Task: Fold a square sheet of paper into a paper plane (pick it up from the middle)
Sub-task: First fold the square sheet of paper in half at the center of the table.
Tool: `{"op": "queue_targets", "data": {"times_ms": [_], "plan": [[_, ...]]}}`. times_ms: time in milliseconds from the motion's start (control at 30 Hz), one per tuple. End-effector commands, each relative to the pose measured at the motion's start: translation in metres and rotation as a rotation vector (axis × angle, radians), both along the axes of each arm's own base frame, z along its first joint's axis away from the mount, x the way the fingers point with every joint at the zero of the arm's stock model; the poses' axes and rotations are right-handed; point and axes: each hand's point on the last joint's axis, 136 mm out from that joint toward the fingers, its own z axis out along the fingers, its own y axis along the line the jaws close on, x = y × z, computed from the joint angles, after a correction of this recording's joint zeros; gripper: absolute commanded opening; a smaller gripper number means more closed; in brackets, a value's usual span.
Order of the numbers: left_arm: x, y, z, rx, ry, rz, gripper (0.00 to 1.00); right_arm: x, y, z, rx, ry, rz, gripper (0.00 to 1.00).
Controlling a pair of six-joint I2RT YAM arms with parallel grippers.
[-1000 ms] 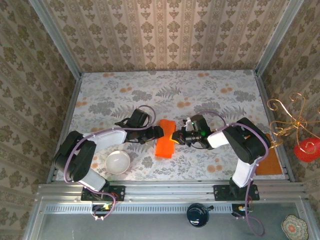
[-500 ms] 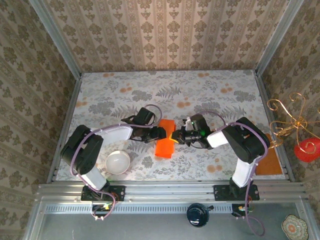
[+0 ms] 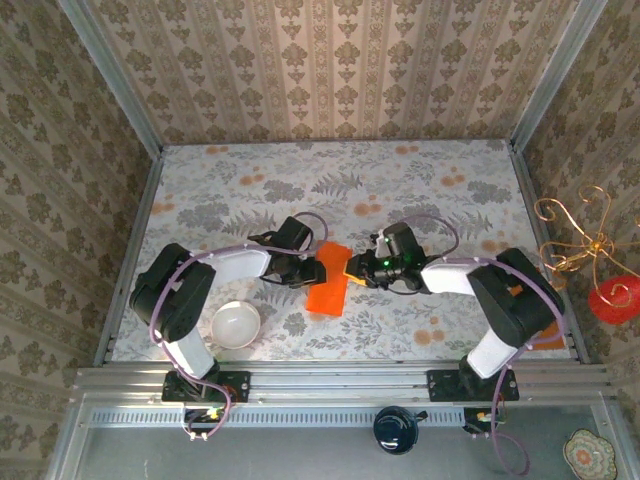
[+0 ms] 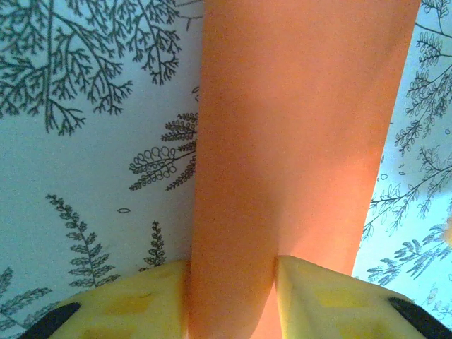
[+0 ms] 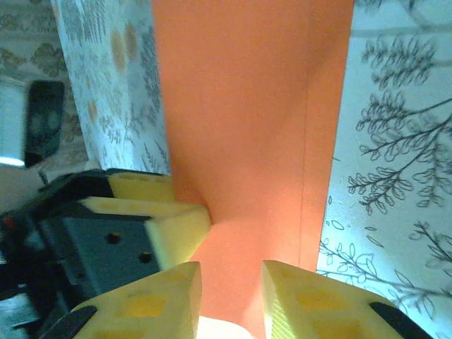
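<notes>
One floral surface (image 3: 420, 190). One square sheet of paper (image 3: 327, 290), folded and unmarked, lies mid-surface. One white bowl (image 3: 236, 324) sits at its 8 o'clock. At 11 o'clock, the left gripper (image 3: 316, 270) has its jaws grasping the raised fold. At 1 o'clock, the right gripper (image 3: 352, 270) has its jaws released, straddling the paper. The fold's gripped end is hidden.

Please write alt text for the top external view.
The left gripper and the right gripper flank the far end of a folded bright orange paper lying on the floral table. A white bowl stands nearer, to its left.
</notes>
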Motion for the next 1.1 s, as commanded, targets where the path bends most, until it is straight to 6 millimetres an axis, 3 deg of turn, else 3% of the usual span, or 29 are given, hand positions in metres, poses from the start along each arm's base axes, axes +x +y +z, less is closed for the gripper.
{"op": "queue_targets", "data": {"times_ms": [0, 167, 567, 1067], "plan": [[-0.013, 0.007, -0.018, 0.077, 0.033, -0.058, 0.38, 0.000, -0.026, -0.001, -0.165, -0.019, -0.030, 0.31], [-0.020, 0.008, -0.032, 0.107, 0.052, -0.090, 0.38, 0.006, -0.029, 0.004, -0.185, -0.038, -0.060, 0.31], [-0.032, 0.010, -0.061, 0.239, 0.075, -0.185, 0.39, 0.015, -0.026, -0.007, -0.200, -0.011, -0.065, 0.29], [-0.035, 0.011, -0.073, 0.306, 0.095, -0.208, 0.43, 0.016, -0.025, -0.012, -0.205, -0.007, -0.056, 0.27]]}}
